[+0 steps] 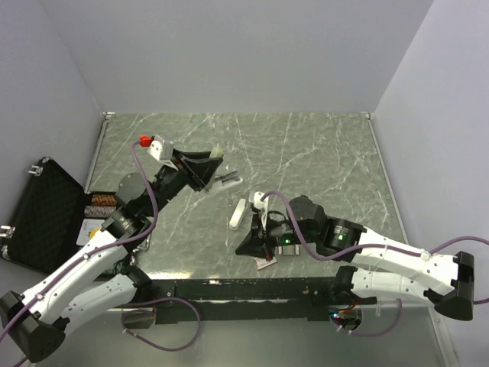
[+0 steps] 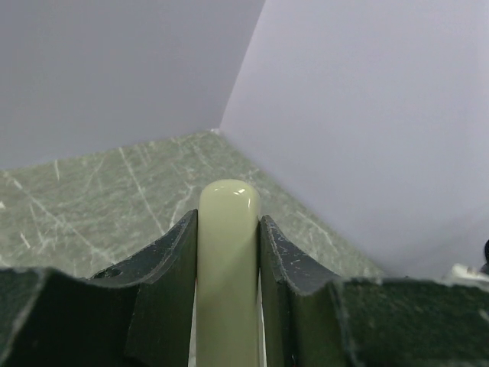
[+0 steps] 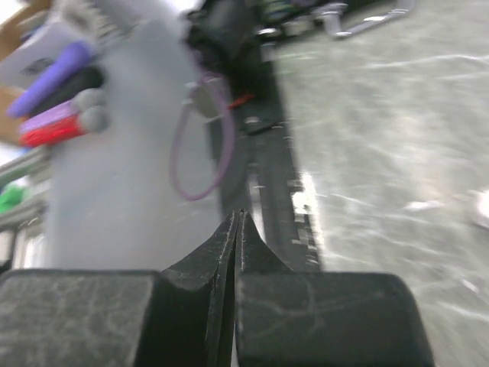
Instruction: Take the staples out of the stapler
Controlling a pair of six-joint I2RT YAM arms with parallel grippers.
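1. Staples are too small to make out as a separate strip in any view. The stapler [image 1: 218,155] that belongs to them is lifted above the table [image 1: 321,153], at about 11 o'clock from the table's middle.
2. In the left wrist view only the rounded cream end of this stapler [image 2: 229,229] shows; its lower part is cut off by the picture's edge. From above, a thin metal part sticks out of it toward 4 o'clock.
3. The right wrist view is blurred. A purple cable [image 3: 200,145] and a white arm part can be read there; small pale bits on the table cannot be named.
4. The left gripper [image 1: 202,170] reaches up and forward, its wrist tilted. Its two dark fingers [image 2: 170,260] are clamped on both sides of the cream bar.
5. The right gripper [image 1: 243,248] is held well above the table and points toward 8 o'clock. Its fingers [image 3: 200,267] are pressed together with nothing between them.
6. A second stapler [image 1: 238,214], white and smooth, lies flat near the table's middle.
7. A small red-and-white box [image 1: 266,263] sits at 5 o'clock from it, just beside the right gripper.
8. The table has a green, marble-like surface with pale veins.
9. An open black case [image 1: 38,218] stands at 9 o'clock, off the table's edge.
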